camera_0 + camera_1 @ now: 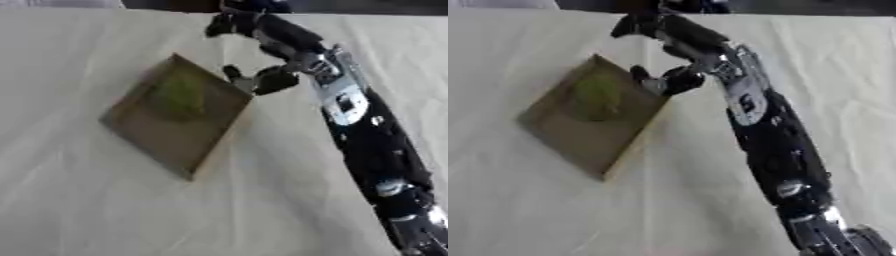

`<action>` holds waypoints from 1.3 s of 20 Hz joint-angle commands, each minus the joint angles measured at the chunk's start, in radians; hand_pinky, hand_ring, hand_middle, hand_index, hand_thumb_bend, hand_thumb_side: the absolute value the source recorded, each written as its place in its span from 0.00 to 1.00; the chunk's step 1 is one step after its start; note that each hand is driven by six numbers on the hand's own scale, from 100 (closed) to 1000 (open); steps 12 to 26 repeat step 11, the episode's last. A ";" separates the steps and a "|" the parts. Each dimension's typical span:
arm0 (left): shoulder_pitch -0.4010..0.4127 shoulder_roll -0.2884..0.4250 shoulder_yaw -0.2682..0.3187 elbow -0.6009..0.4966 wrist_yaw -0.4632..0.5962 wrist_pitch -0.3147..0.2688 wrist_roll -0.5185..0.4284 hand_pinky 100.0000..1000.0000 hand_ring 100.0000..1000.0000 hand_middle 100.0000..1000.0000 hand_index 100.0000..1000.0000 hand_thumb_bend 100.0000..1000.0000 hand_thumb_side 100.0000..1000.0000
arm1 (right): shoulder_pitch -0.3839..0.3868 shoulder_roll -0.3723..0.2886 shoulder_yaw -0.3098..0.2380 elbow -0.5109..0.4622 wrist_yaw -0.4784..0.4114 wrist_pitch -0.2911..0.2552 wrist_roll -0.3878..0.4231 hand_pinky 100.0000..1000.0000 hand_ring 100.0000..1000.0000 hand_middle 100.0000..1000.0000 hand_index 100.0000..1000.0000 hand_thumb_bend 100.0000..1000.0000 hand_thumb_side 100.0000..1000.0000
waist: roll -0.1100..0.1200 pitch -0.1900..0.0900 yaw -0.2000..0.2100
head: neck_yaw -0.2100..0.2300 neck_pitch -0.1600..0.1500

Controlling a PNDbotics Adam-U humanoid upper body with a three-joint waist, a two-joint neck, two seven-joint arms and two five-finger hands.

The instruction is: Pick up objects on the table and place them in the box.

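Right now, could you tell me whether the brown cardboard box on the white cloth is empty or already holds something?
Not empty: the open brown cardboard box shows a blurry green shape inside, near its far corner. What it is cannot be told.

black right arm (376,145), silver joints, black hand (262,35)

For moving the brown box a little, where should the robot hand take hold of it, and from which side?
Probably the near right wall of the box, from the right: its top rim is open, it faces the right hand, and nothing blocks it. The green thing lies inside, away from that wall.
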 commanded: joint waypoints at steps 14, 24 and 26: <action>0.020 0.023 0.030 -0.020 -0.026 -0.008 0.025 0.90 0.83 0.64 0.79 0.00 0.55 | 0.309 -0.399 -0.322 -0.215 -0.454 0.053 -0.153 0.82 0.83 0.72 0.87 0.00 0.00 | 0.009 -0.024 -0.048 | 0.061 -0.003; 0.020 0.023 0.030 -0.020 -0.026 -0.008 0.025 0.90 0.83 0.64 0.79 0.00 0.55 | 0.309 -0.399 -0.322 -0.215 -0.454 0.053 -0.153 0.82 0.83 0.72 0.87 0.00 0.00 | 0.009 -0.024 -0.048 | 0.061 -0.003; 0.020 0.023 0.030 -0.020 -0.026 -0.008 0.025 0.90 0.83 0.64 0.79 0.00 0.55 | 0.309 -0.399 -0.322 -0.215 -0.454 0.053 -0.153 0.82 0.83 0.72 0.87 0.00 0.00 | 0.009 -0.024 -0.048 | 0.061 -0.003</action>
